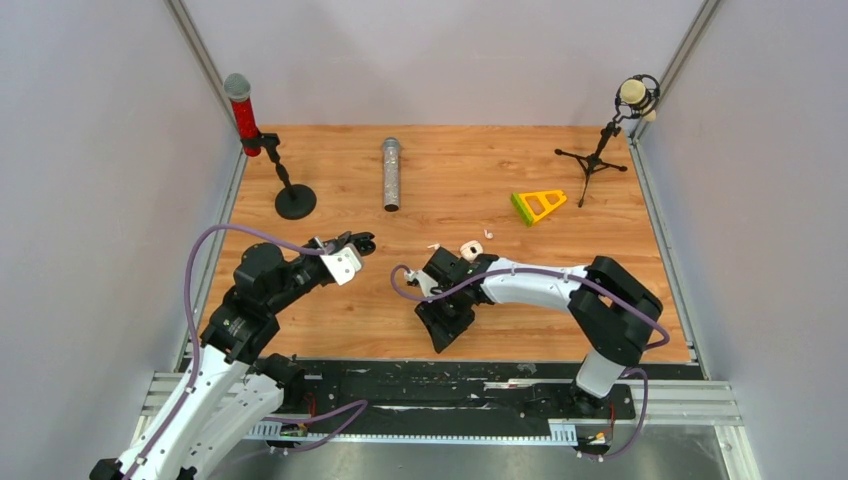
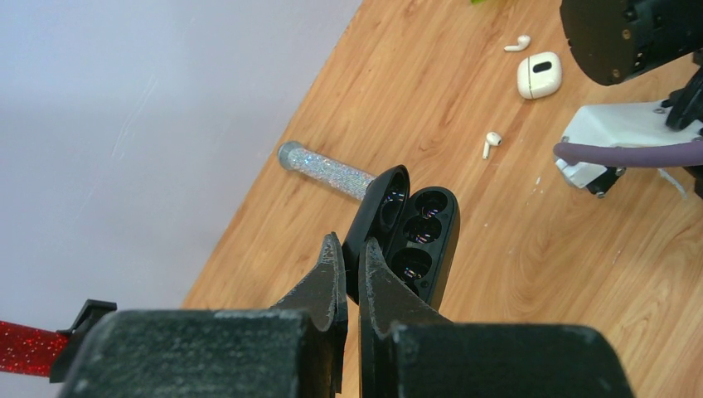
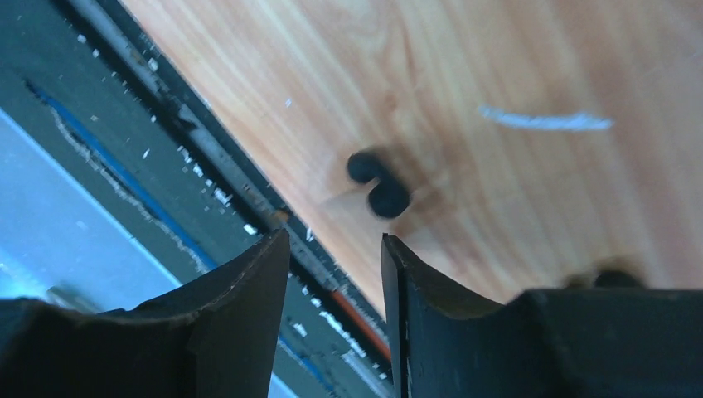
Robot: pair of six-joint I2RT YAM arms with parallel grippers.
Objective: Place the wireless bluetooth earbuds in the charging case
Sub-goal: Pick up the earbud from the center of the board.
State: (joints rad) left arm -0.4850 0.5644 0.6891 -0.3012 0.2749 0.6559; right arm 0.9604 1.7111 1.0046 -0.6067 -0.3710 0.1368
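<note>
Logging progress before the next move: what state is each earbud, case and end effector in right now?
black case: open, sockets look empty.
left end effector: shut on the black case.
white case: lying on the table, ungripped.
white earbuds: both loose on the table.
black earbuds: loose on the table, apart from each other.
right end effector: open, empty, over the black earbuds.

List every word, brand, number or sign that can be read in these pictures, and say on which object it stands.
None: no text can be read in any view.
The white case, the black case and the yellow wedge show no lettering.
</note>
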